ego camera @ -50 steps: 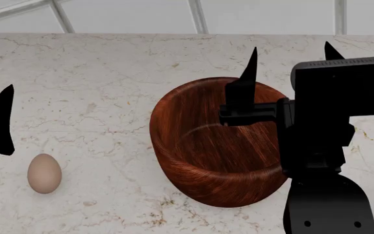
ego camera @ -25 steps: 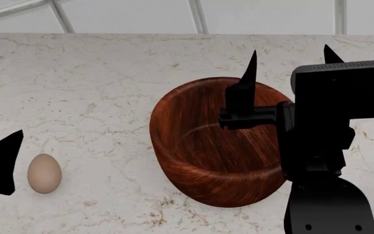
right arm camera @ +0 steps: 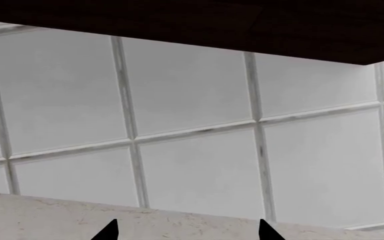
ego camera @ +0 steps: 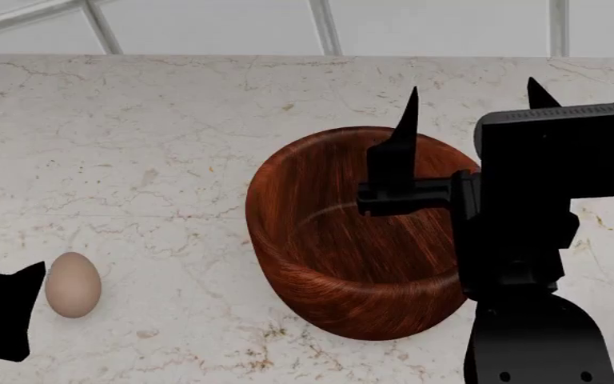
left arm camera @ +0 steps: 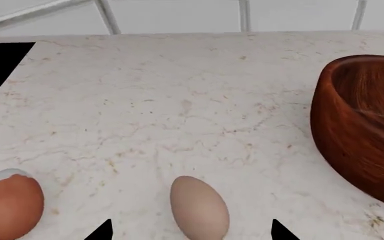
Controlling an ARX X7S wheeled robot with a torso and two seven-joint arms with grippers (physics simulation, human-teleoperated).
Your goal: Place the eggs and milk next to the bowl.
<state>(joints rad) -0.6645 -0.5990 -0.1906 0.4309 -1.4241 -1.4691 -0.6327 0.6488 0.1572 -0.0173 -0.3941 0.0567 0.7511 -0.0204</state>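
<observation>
Near the pale beige egg (left arm camera: 199, 207) on the marble counter (left arm camera: 178, 110) left of the deep reddish-brown wooden bowl (ego camera: 355, 240), the left gripper (left arm camera: 188, 231) is gaping open, gripping nothing.

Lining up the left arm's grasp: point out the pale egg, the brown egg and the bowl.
pale egg (left arm camera: 199, 207), left wrist view, middle of shell.
brown egg (left arm camera: 9, 206), left wrist view, reddish side.
bowl (ego camera: 334, 300), head view, outer wall.

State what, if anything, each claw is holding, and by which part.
Nothing is held. The left claw is open near the pale egg, not gripping it; the right claw stands open and empty above the bowl.
</observation>
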